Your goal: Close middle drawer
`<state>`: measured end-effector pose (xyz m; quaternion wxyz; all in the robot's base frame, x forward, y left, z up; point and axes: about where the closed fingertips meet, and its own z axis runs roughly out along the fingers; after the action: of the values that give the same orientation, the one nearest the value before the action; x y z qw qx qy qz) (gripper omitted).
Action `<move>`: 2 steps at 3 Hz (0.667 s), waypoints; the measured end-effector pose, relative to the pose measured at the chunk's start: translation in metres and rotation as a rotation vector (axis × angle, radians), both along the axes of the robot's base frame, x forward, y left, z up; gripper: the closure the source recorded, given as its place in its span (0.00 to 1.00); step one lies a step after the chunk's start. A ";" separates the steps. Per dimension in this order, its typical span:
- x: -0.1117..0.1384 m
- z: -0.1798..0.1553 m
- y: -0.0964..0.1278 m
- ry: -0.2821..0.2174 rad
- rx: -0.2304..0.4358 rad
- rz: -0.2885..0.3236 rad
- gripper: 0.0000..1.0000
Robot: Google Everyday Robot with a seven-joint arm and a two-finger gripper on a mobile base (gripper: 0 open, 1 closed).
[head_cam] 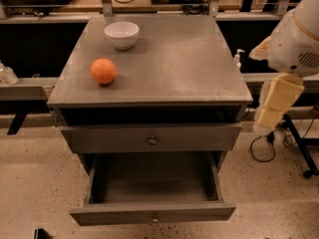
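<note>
- middle drawer [152, 216]: pulled far out of the grey cabinet, slim front panel near the bottom edge of the view, tiny knob at its centre; the inside that shows is bare grey board
- drawer above it [149, 138]: taller front, bigger knob, sticks out a little, with a dark gap under the cabinet's top
- surface [189, 68] (cabinet top): orange ball [103, 71] towards the front left, white bowl [121, 35] behind it near the back edge; the two are apart
- hand [269, 114]: cream-coloured, hangs off to the right of the cabinet at about the height of the upper drawer front, clear of both drawers and touching nothing; it is spread wide open
- white arm housing [294, 41] sits above the hand at the right edge
- small pump bottle [239, 59] stands on the ledge just right of the surface
- black cable [261, 151] loops on the speckled floor below the hand
</note>
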<state>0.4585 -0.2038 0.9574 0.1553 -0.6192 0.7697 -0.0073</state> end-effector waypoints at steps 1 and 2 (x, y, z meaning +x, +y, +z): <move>-0.001 -0.029 0.036 0.025 0.095 0.107 0.00; -0.040 -0.090 0.106 0.029 0.330 0.220 0.00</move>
<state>0.4186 -0.0973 0.8678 0.2435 -0.6658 0.6902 0.1451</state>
